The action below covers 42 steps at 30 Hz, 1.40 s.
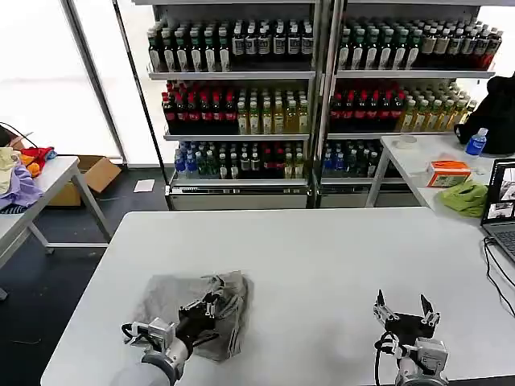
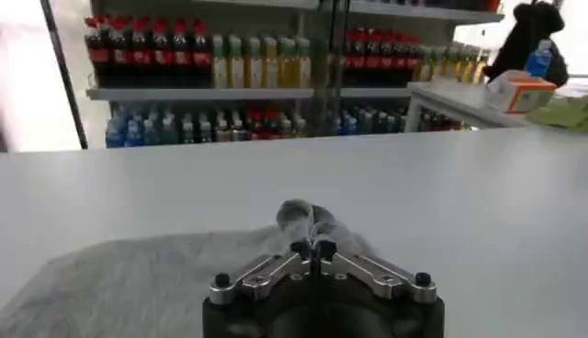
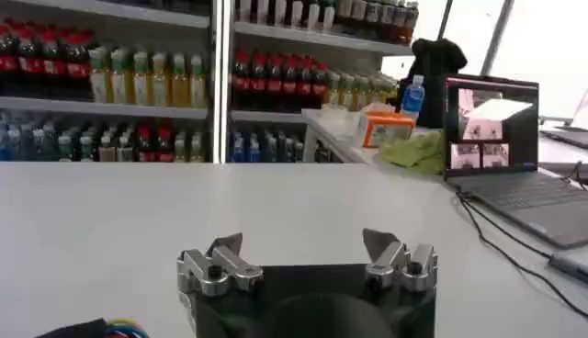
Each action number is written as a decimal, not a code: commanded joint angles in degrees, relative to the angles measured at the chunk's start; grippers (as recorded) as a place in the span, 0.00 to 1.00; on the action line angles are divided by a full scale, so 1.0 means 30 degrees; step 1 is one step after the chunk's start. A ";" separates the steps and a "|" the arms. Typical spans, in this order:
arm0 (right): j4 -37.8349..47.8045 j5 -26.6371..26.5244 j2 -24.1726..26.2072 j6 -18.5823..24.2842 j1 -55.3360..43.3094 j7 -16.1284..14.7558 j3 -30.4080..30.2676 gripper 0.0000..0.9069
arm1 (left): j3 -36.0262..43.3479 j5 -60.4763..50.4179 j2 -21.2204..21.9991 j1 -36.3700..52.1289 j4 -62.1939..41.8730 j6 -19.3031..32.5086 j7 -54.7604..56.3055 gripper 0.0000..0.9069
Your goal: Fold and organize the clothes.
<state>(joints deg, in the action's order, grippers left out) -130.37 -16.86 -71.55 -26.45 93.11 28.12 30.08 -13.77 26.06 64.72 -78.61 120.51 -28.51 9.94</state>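
A light grey shirt (image 1: pixel 181 297) lies partly folded on the near left of the white table (image 1: pixel 322 257). My left gripper (image 1: pixel 214 301) rests over it, shut on a pinched fold of the shirt (image 2: pixel 308 219) that stands up between the fingertips, with the rest of the shirt (image 2: pixel 138 285) spread below the left gripper (image 2: pixel 314 248). My right gripper (image 1: pixel 405 308) hovers open near the table's front right edge, nothing between its fingers. In the right wrist view the right gripper (image 3: pixel 303 248) has its two fingertips wide apart above bare table (image 3: pixel 138 220).
A laptop (image 1: pixel 500 205) with cables sits at the table's right edge. A side table at the right holds a lime-green cloth (image 1: pixel 464 197) and an orange box (image 1: pixel 447 172). Drink shelves (image 1: pixel 322 88) stand behind. Coloured garments (image 1: pixel 20 173) lie on a left table.
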 commanded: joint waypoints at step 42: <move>0.0715 -0.0189 -0.0062 0.0333 -0.0752 -0.0235 -0.0587 1.00 | -0.4386 0.9863 -0.0925 0.1622 0.1142 0.2235 -0.0185 1.00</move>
<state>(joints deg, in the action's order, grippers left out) -128.29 -17.36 -71.72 -25.50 90.94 27.45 28.51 -16.28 49.63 65.66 -76.37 122.98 -21.70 5.64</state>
